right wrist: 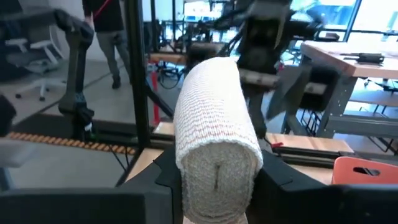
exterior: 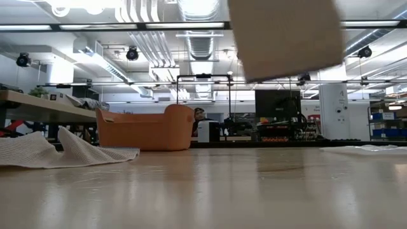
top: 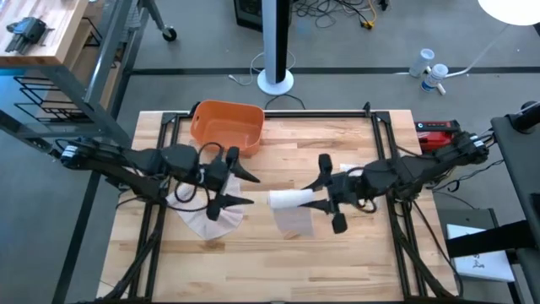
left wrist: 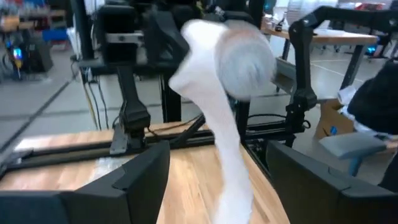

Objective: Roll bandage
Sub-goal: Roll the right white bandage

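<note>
One bandage roll (top: 288,199) points leftward.

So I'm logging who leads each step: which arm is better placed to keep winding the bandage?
The right. Its gripper is shut on the bandage roll, lifted off the table with a tail hanging down. The left gripper is open beside loose cloth, holding nothing.
</note>
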You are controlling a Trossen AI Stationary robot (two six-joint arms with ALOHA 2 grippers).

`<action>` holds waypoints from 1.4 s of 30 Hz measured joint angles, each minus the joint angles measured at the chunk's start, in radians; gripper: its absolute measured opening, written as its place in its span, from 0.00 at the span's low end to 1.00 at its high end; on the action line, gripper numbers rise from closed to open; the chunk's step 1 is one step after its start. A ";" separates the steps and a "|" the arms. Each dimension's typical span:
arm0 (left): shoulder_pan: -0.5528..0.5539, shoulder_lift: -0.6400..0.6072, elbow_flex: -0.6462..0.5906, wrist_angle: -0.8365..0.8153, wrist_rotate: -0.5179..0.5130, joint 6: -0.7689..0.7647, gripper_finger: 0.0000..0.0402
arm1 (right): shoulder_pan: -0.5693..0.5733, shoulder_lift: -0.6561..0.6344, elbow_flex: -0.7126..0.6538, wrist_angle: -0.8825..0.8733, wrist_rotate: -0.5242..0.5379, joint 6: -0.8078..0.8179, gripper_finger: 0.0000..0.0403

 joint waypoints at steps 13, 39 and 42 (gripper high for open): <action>0.004 0.172 -0.085 0.420 -0.048 0.181 0.68 | -0.003 -0.033 0.000 -0.024 0.011 0.026 0.26; 0.014 0.324 0.016 0.404 -0.239 0.155 0.00 | -0.003 -0.069 0.000 -0.009 0.011 0.060 0.25; 0.013 0.345 0.016 0.420 -0.296 0.159 0.00 | -0.003 -0.082 0.000 -0.004 0.012 0.091 0.26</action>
